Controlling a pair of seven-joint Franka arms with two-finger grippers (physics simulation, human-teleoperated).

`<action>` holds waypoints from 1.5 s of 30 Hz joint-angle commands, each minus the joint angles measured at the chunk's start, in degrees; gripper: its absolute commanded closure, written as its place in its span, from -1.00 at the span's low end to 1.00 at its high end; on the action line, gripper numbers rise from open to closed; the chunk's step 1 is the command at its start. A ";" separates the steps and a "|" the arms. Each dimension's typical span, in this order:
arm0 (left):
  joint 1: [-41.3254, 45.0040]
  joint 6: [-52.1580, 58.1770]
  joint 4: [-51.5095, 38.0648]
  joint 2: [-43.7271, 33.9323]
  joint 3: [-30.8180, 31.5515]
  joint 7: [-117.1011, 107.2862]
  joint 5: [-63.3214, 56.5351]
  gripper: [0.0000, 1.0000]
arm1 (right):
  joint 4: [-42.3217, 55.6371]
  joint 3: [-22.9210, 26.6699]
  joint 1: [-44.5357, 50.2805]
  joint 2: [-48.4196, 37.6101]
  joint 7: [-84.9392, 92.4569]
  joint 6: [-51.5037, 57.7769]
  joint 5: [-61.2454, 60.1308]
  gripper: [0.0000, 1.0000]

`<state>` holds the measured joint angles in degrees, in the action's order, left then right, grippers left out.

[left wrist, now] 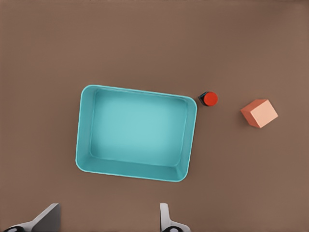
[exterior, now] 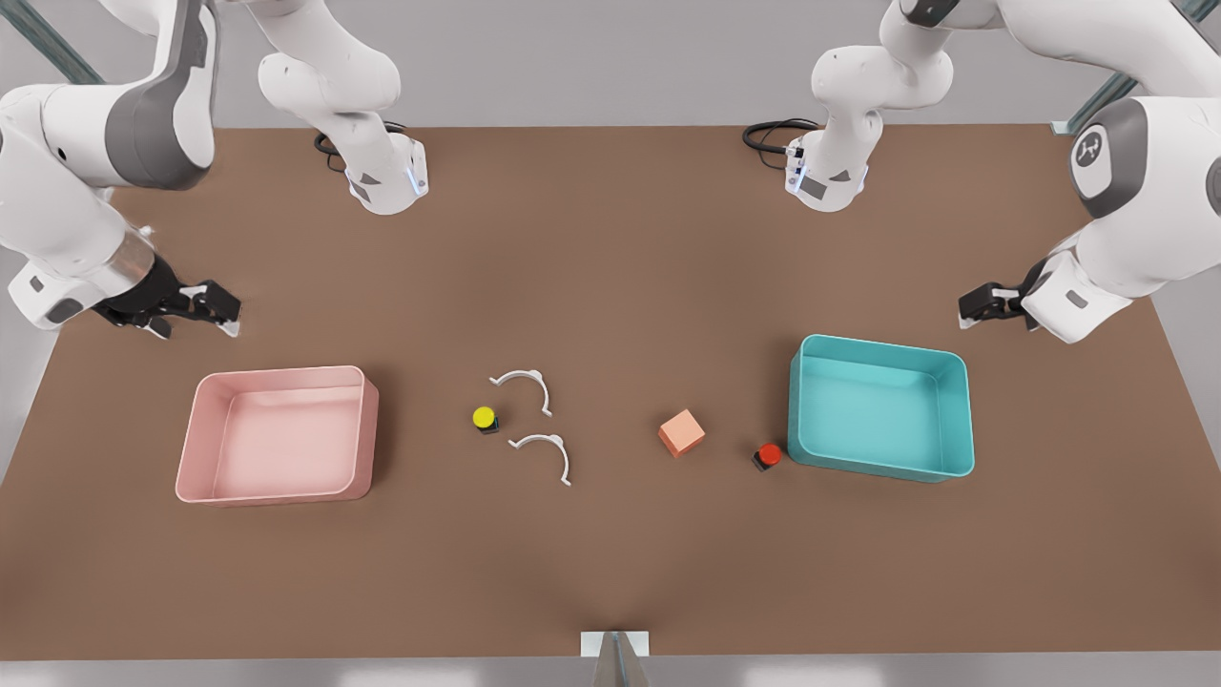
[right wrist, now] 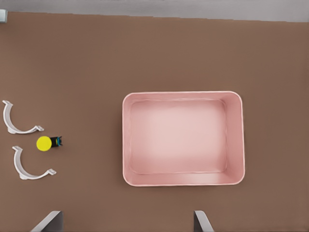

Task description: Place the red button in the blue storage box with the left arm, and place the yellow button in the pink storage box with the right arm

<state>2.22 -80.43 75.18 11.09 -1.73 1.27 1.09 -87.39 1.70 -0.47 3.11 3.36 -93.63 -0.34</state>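
- The left gripper (exterior: pixel 983 307) is hovering just behind the shallow teal-blue plastic storage box (exterior: pixel 962 420) on the front view's right, its fingers spread wide (the left wrist view is showing both fingertips (left wrist: pixel 46 218) well apart) and holding nothing.
- The tiny red-capped push button on its black body (exterior: pixel 768 456) is lying beyond the far side of that box from the left gripper, touching or almost touching the box's corner; the wall may be blocking a finger there, so a grasp could be nudging the box or knocking the button away.
- The small orange cube (exterior: pixel 681 432) is sitting near the red button, farther from the gripper, and a wide approach risks bumping it.
- The right gripper (exterior: pixel 215 310) is waiting behind the pale pink plastic storage box (exterior: pixel 196 434), fingers likewise open and empty.
- The tiny yellow-capped button (exterior: pixel 485 418) is lying well beyond the pink box from the right gripper, wedged between two thin white curved clips (exterior: pixel 525 378); a finger may be catching a clip and dragging it along.
- No readable writing is showing anywhere (just a round emblem on one arm's joint).
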 commanded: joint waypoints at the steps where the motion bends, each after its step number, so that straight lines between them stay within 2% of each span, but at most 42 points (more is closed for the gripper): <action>1: 0.06 -1.05 -0.03 0.16 0.06 0.93 -0.04 -1.00 | 0.03 -0.03 0.29 0.06 2.62 -1.30 -0.18 -1.00; 4: 4.19 -1.31 -0.12 2.71 1.11 1.80 0.05 -1.00 | -0.06 -0.03 0.29 0.59 2.62 -0.33 -0.10 -1.00; 6: 6.92 -8.07 -0.12 7.02 2.61 12.16 0.58 -1.00 | -0.06 -0.20 0.64 2.52 2.71 0.29 -0.18 -1.00; 8: 7.97 -16.86 0.15 11.67 2.61 33.08 0.31 -1.00 | -0.50 -0.12 0.29 3.92 3.23 3.89 -0.45 -1.00; 10: 9.90 -21.61 0.50 16.33 2.61 38.72 0.84 -1.00 | -0.41 -0.64 1.26 7.35 3.23 4.07 -0.54 -1.00; 13: 12.45 -27.94 1.64 19.24 3.05 42.76 0.58 -1.00 | -0.23 -1.78 1.52 11.22 1.65 5.65 -0.62 -1.00; 15: 13.25 -31.63 2.34 21.61 3.05 45.84 -0.30 -1.00 | 0.12 -4.77 1.87 15.17 -0.55 4.86 -2.82 -1.00; 17: 13.42 -41.74 8.67 21.61 2.96 48.12 -1.44 -1.00 | 0.29 -7.67 1.96 18.86 -2.48 0.55 -2.82 -1.00; 18: 13.42 -43.67 8.67 22.49 2.96 48.30 -1.62 -1.00 | 0.29 -8.29 1.96 20.36 -3.18 -1.38 -2.82 -1.00; 21: 13.51 -47.80 9.29 25.03 2.96 48.21 -1.62 -1.00 | 0.38 -9.35 4.07 22.47 -9.33 -7.35 -2.82 -1.00; 27: 14.91 -54.83 13.33 28.82 2.96 46.19 -1.36 -1.00 | 0.47 -8.64 3.02 29.59 -9.60 -21.76 -2.56 -1.00; 33: 15.44 -55.98 15.35 31.01 2.96 45.05 -1.01 -1.00 | -0.50 -9.35 10.22 31.79 -16.54 -24.85 -2.47 -1.00; 38: 15.36 -57.21 15.35 33.21 2.96 44.70 -1.18 -0.99 | 0.03 -9.08 16.37 33.36 -29.02 -27.40 -0.10 -1.00; 39: 15.44 -57.21 15.35 33.21 2.96 44.78 -1.27 -0.61 | 0.21 -8.73 16.64 34.42 -31.04 -29.25 -0.10 -1.00; 40: 15.53 -57.21 15.26 33.12 2.96 44.79 -1.27 -0.37 | 0.21 -8.73 16.55 35.39 -32.01 -30.47 -0.10 -1.00; 42: 15.44 -57.21 15.26 33.12 2.96 44.87 -1.27 -0.18 | 0.21 -8.64 17.17 36.88 -33.24 -32.93 -0.10 -1.00; 45: 15.71 -57.12 15.18 33.04 2.96 43.82 -1.36 -0.02 | 0.12 -8.64 17.34 38.20 -37.28 -34.26 1.40 -1.00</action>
<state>17.87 -136.94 90.42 44.22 1.23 41.25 -0.26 -87.29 -6.92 16.79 41.18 -15.35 -123.89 0.25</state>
